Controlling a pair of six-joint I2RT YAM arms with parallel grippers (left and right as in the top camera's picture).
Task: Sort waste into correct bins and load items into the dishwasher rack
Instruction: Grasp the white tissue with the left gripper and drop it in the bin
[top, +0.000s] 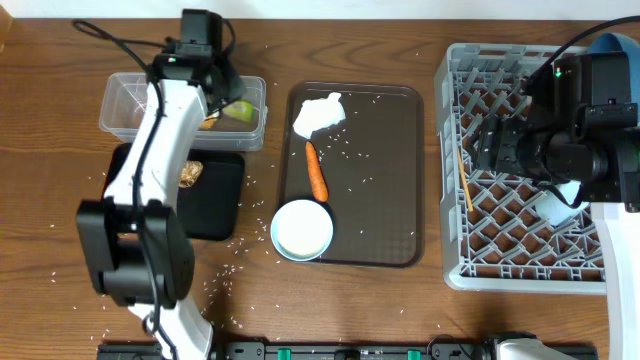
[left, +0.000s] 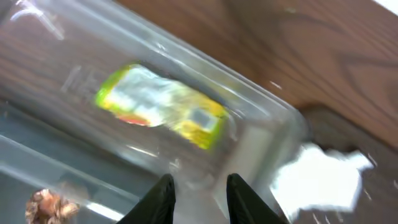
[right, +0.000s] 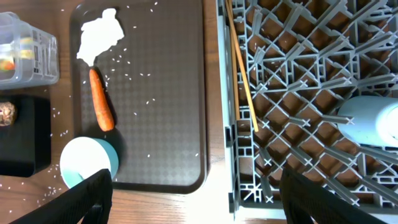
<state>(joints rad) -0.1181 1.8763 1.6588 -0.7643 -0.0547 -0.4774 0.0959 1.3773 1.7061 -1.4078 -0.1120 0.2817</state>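
Observation:
The yellow-green wrapper (left: 161, 106) lies loose in the clear tub (top: 130, 105). My left gripper (left: 199, 193) hovers just above it, jaws a little apart with nothing between them. The brown lump (top: 190, 173) sits in the black tray (top: 215, 205). On the brown serving tray (top: 385, 200) lie the white tissue (top: 318, 113), the carrot (top: 316, 172), a small white and light-blue cup (top: 302, 229) and loose rice. My right gripper (right: 208, 199) hangs wide open and empty over the grey rack's (top: 520, 250) left edge. A white cup (right: 373, 121) lies in the rack.
A wooden chopstick (top: 465, 180) lies slanted in the rack's left part. The dark-blue plate (top: 610, 42) shows behind the right arm at the rack's far corner. Rice grains are scattered over the wooden table around both trays.

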